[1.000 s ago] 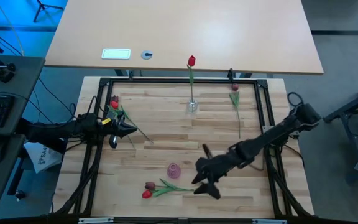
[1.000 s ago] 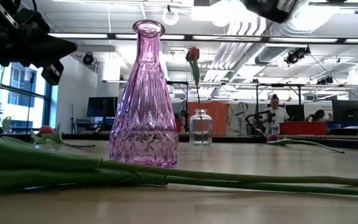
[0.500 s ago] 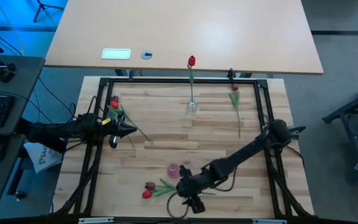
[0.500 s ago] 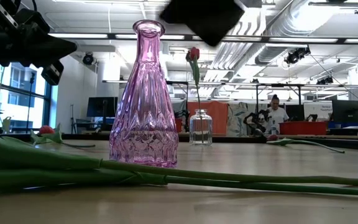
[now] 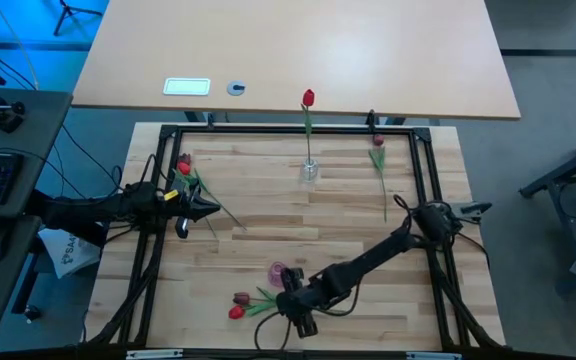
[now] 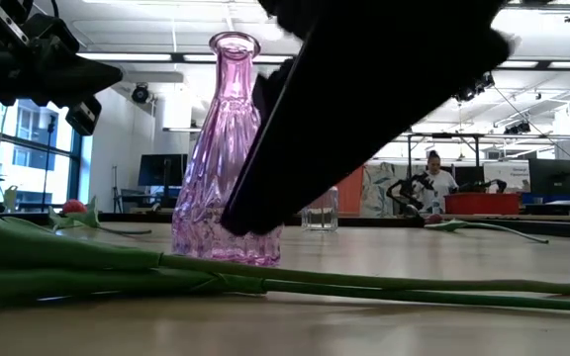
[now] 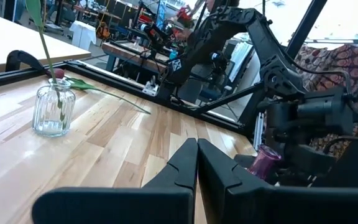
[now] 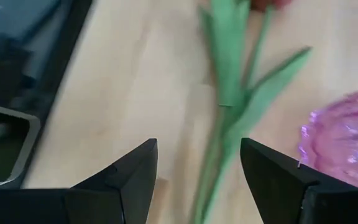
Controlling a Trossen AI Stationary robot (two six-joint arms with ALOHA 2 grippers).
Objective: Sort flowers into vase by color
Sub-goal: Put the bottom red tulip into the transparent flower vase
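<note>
My right gripper (image 5: 294,312) (image 8: 197,177) is open above the near edge, its fingers on either side of the green stems (image 8: 224,134) of two tulips lying on the table, one red (image 5: 236,312) and one maroon (image 5: 241,298). The pink vase (image 5: 278,271) (image 6: 228,158) stands just beyond them. A red tulip (image 5: 308,98) stands in the clear vase (image 5: 310,170). A maroon tulip (image 5: 378,150) lies at the far right. Two more tulips (image 5: 184,166) lie far left, near my shut left gripper (image 5: 206,208) (image 7: 196,163).
A black metal frame (image 5: 288,130) runs round the wooden work surface. My right arm (image 5: 368,260) stretches slantwise across the near right part of the table and blocks much of the low view (image 6: 364,99). People (image 6: 435,183) are in the room beyond the table.
My right gripper has swept toward the table's left along the near edge and come down over the stems of the two near tulips, close beside the pink vase. In the low view the arm now fills the picture in front of the vases.
</note>
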